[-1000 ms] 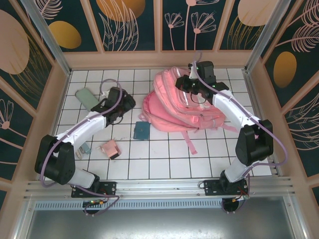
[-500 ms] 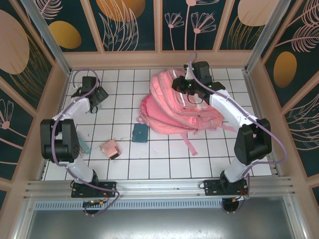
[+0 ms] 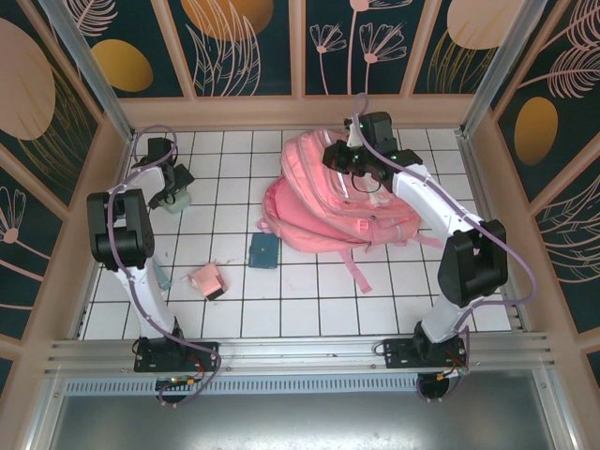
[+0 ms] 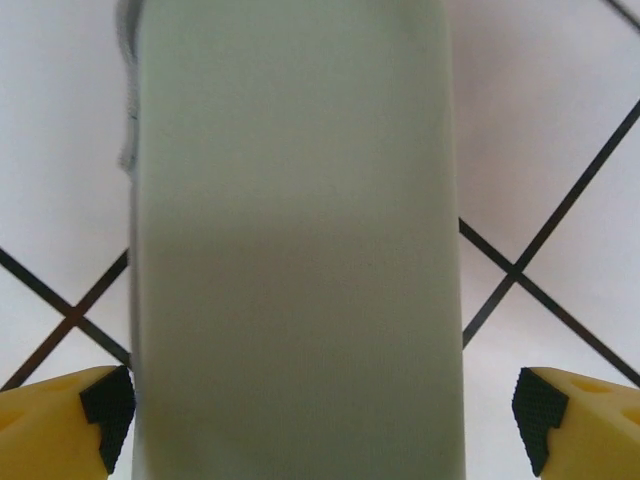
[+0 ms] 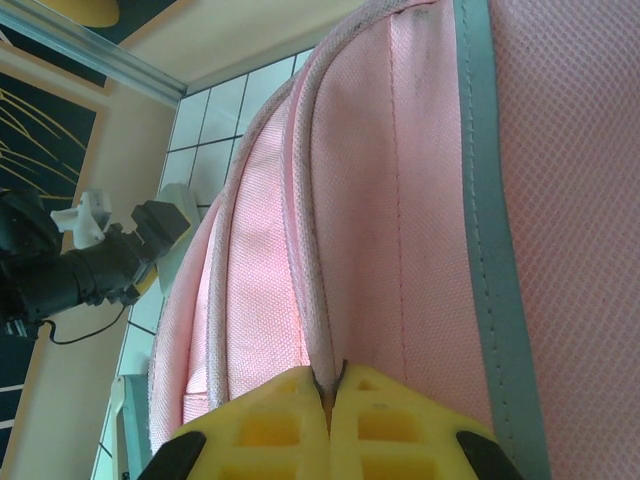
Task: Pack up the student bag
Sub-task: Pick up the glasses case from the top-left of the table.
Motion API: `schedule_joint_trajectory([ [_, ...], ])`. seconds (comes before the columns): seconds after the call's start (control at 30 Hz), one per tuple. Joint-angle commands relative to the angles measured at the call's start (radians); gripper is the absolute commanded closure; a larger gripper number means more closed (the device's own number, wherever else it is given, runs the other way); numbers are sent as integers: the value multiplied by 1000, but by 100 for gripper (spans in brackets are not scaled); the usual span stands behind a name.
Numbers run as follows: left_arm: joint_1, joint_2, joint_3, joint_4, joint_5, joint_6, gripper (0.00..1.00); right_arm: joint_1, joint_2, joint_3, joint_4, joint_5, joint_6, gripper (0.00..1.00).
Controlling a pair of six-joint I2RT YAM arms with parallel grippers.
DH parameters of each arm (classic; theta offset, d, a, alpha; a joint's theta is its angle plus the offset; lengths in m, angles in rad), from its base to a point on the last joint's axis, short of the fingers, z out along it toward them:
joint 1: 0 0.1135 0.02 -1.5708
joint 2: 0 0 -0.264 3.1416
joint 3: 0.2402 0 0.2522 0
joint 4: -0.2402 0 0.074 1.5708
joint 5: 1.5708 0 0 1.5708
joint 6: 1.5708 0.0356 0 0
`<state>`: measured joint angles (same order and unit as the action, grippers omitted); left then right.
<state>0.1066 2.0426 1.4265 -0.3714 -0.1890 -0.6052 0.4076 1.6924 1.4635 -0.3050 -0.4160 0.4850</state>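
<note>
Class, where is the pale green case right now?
Top view: the case lies far left on the table, under the open left gripper, well left of the bag.

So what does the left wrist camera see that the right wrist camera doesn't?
Left wrist camera: a pale grey-green flat case lying between the left jaws, which are yellow and wide open. Right wrist camera: the large soft pink fabric backpack, its piped edge pinched in the shut right jaws, with the black left arm beyond. Both: the white tiled table with dark grid lines.
</note>
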Motion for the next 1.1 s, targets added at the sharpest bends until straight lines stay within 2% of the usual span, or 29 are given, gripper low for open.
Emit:
schedule_joint_trajectory([
  [0.0,5,39,30,-41,-18,23,3,14,4,77,59,-30,-22,100],
  [0.17,7,39,9,-10,-6,23,15,14,14,90,52,-33,-25,100],
  [0.23,6,30,2,-6,-4,24,22,15,16,93,50,-35,-25,100],
  [0.33,7,-3,-26,6,-1,19,26,15,19,103,44,-39,-28,100],
  [0.4,7,-31,-43,6,13,13,33,14,20,110,41,-39,-29,100],
  [0.53,5,-94,-90,14,57,-10,29,-9,20,114,51,-64,-13,100],
  [0.6,4,-136,-125,26,98,-23,34,-33,18,114,68,-100,6,100],
  [0.7,-7,-210,-189,56,151,-45,33,-62,11,124,75,-135,16,100],
  [0.83,-67,-287,-230,65,189,-60,32,-95,6,123,92,-198,31,100],
  [1.07,-266,-385,-245,98,242,-134,33,-138,-5,118,115,-263,64,100],
])
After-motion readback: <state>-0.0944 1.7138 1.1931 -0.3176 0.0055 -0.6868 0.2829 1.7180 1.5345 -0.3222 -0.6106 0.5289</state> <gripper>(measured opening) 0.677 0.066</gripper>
